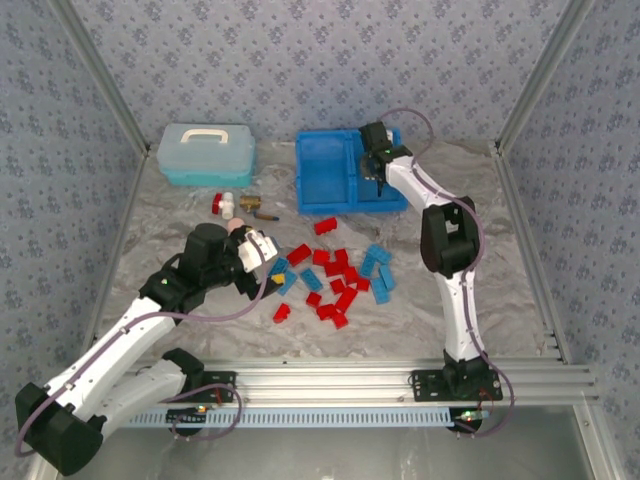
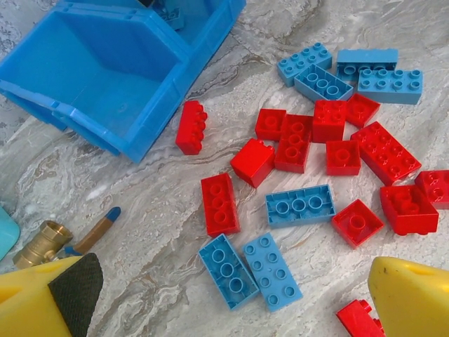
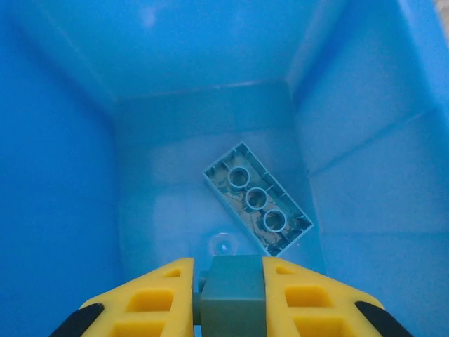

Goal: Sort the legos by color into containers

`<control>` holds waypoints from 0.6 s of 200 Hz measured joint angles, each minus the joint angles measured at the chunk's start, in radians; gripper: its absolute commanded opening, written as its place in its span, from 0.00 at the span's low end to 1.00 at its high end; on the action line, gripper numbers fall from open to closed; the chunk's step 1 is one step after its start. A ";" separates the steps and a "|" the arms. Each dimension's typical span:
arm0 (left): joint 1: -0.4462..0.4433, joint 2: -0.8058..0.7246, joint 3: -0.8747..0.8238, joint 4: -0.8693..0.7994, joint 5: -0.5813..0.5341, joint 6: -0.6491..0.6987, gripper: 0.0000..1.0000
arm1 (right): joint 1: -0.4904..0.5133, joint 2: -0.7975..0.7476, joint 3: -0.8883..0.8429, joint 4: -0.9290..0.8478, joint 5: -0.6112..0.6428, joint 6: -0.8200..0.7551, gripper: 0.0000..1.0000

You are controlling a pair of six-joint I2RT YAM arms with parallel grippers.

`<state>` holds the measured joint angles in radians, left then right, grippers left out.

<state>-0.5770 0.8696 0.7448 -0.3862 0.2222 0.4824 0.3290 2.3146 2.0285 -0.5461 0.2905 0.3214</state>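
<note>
The legos point(image 1: 335, 278) are small studded bricks, some bright red and some medium blue. Most of them lie loose in a heap on the grey marbled table point(image 1: 200, 330) at the middle of the top view, just below the blue bin point(image 1: 322, 165). In the left wrist view the red ones are gathered at the right centre, square and long pieces mixed. Four paler blue long bricks lie together at the upper right and two blue ones lie side by side at the lower centre. One red brick point(image 2: 191, 126) lies on its side just beside the bin wall at the upper left. The left gripper point(image 1: 262, 250) hangs over the left edge of the heap with its yellow fingers point(image 2: 410, 298) wide apart. The right gripper point(image 3: 230, 284) is above the right compartment point(image 3: 70, 175) of the bin, at the upper centre of the top view, and its jaws are clamped on a greyish-blue brick point(image 3: 231, 302). Under it, on the compartment floor, an upturned blue brick point(image 3: 257, 200) lies with its three round tubes visible.
</note>
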 measured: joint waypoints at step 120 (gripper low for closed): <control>-0.002 0.003 -0.004 0.000 -0.003 0.000 0.99 | 0.008 -0.165 -0.081 -0.050 -0.073 -0.008 0.41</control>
<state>-0.5785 0.8726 0.7410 -0.3859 0.2192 0.4824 0.3367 2.1498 1.9476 -0.5964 0.2173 0.3130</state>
